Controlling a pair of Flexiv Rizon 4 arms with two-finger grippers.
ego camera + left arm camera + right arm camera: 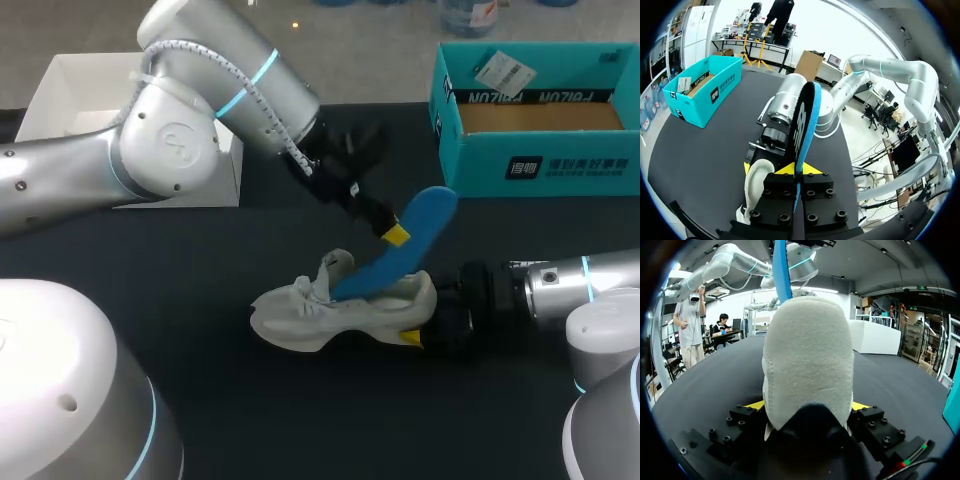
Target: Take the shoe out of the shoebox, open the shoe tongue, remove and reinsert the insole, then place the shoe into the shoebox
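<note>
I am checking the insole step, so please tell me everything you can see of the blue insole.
The insole is long, thin and bright blue, foam-like, with a rounded end; one face looks dark. It slants upward: its lower end is inside the white shoe, its upper end free in the air. The left end effector is shut on it near the middle.

White lettering on teal shoebox [470, 165], printed tag [505, 72] inside
</note>
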